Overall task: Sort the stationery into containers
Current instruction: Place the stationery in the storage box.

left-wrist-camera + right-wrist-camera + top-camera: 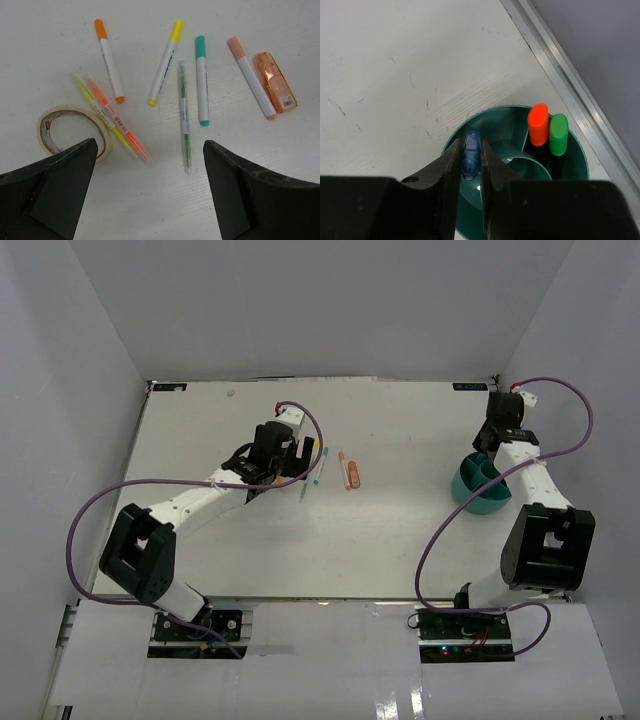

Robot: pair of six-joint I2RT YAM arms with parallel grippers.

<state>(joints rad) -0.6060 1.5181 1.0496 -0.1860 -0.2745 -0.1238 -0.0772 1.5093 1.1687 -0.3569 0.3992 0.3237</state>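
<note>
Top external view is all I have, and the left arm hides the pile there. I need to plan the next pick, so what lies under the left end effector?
Observer: In the left wrist view the left end effector is open, and a thin clear green pen lies nearest its gap.
Operator: Is anything there not a pen?
Observer: Yes, a beige roll of tape lies flat beside one finger.
Operator: Is the right end effector holding something?
Observer: Yes. The right wrist view shows the right end effector shut on a translucent blue marker, above the round teal plastic cup.
</note>
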